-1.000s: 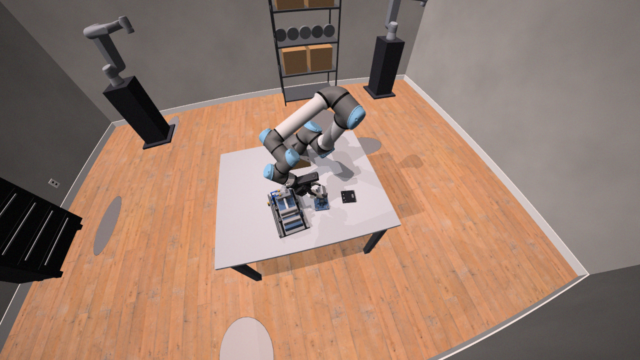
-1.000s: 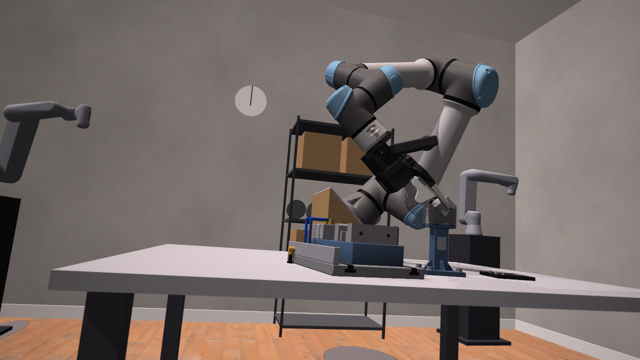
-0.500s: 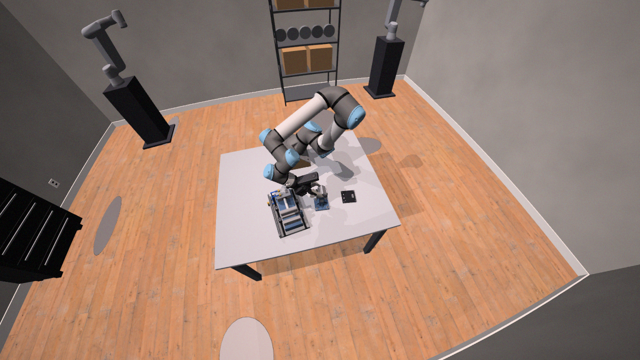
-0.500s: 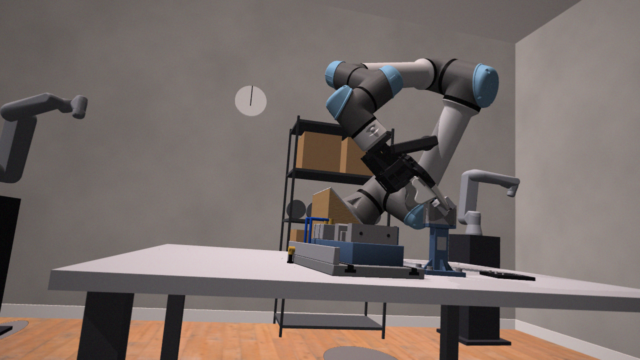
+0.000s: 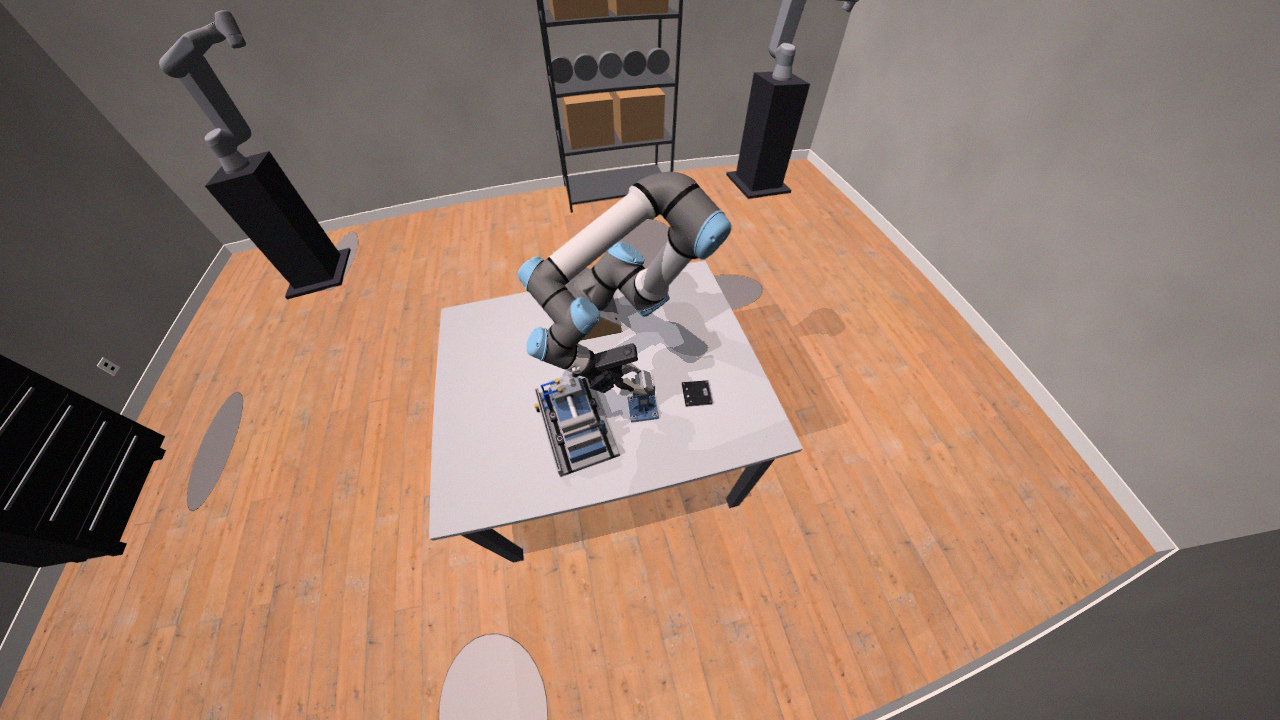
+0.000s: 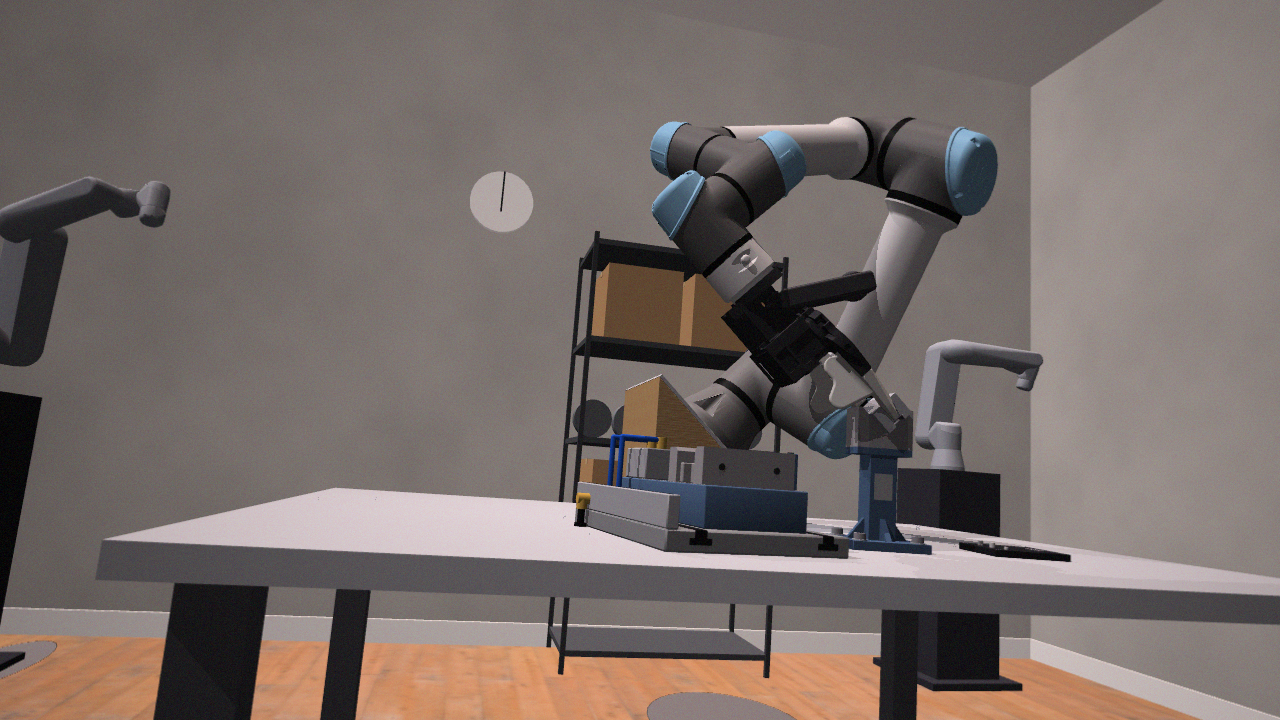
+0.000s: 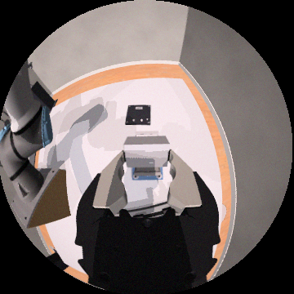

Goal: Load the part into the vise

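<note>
Gripper (image 5: 640, 383) (image 6: 887, 413) (image 7: 146, 150): fingers closed on grey part (image 6: 884, 432) (image 7: 146, 157), one fingertip against each side. Directly below fingers: blue stand (image 5: 636, 413) (image 6: 878, 490) (image 7: 147, 179), part at its top; exact seating there unclear. Beyond fingertips in wrist view: black plate (image 5: 697, 392) (image 6: 1013, 551) (image 7: 138, 115), flat on table (image 5: 487, 447) (image 6: 358, 546) (image 7: 110, 135). To fingers' other side: vise (image 5: 581, 428) (image 6: 747, 508), apart from part, jaws open.
</note>
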Available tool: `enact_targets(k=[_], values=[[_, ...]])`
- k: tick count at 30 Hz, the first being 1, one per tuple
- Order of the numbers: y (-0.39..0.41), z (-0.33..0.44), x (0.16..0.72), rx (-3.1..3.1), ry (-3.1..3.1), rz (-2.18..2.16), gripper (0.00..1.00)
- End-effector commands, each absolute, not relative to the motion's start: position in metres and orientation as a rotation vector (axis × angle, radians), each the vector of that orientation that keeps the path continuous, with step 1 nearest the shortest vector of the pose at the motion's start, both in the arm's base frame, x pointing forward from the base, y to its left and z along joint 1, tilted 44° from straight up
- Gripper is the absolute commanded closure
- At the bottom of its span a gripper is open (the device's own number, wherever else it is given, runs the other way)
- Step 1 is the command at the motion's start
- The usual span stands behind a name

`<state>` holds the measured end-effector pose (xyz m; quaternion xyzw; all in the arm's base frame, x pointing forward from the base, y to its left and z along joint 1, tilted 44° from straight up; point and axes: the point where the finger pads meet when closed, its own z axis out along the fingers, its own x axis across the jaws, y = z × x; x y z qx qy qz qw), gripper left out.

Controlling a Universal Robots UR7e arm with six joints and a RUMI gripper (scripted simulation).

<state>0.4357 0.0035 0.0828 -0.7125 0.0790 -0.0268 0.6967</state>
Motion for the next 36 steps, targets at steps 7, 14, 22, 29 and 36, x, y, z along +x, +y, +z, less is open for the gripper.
enact_targets(k=[7,14,22,29,36], values=[[0.0031,0.0829,0.4359,-1.590,0.176,-0.061,1.00],[0.0031,0.0830,0.4359,-1.590,0.176,-0.061,1.00],[0.0029,0.0832,0.4358,-1.590,0.176,-0.061,1.00],[0.0021,0.0840,0.4357,-1.590,0.176,-0.061,1.00],[0.0008,0.0854,0.4355,-1.590,0.176,-0.061,1.00]])
